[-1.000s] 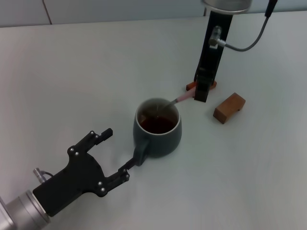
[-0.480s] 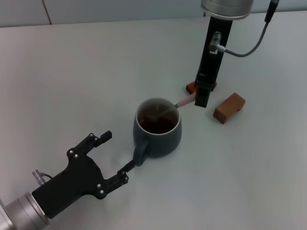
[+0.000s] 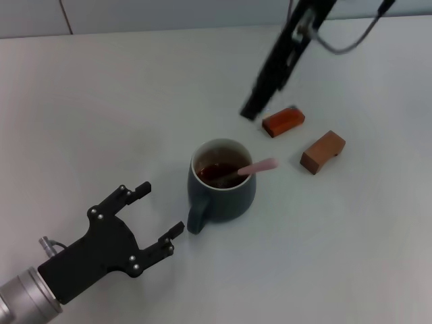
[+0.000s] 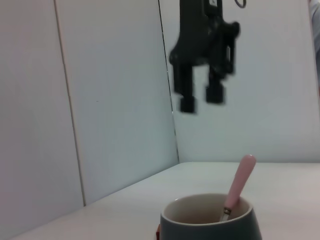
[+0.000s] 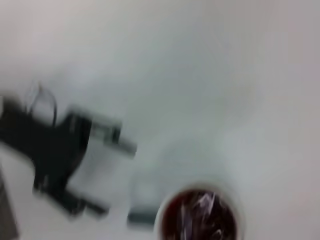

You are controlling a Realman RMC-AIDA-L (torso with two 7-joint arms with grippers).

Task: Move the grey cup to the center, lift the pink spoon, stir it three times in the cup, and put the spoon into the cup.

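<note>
The grey cup (image 3: 221, 191) stands mid-table with dark brown liquid inside and its handle toward me. The pink spoon (image 3: 258, 166) stands in the cup, its bowl in the liquid and its pink handle leaning over the right rim. My right gripper (image 3: 249, 112) is open and empty, raised above and behind the cup. My left gripper (image 3: 160, 210) is open and empty beside the cup's handle, a little apart from it. The left wrist view shows the cup (image 4: 210, 222), the spoon (image 4: 239, 184) and the right gripper (image 4: 201, 101) high above them. The right wrist view shows the cup (image 5: 197, 216) from above.
Two brown wooden blocks lie to the right behind the cup, a reddish one (image 3: 283, 120) and a lighter one (image 3: 322, 152). The white table (image 3: 101, 101) spreads wide around them. A pale wall (image 4: 100, 100) stands behind.
My right gripper let go of the spoon and rose up and back. The spoon now rests in the cup by itself. My left gripper drew back slightly from the cup's handle.
</note>
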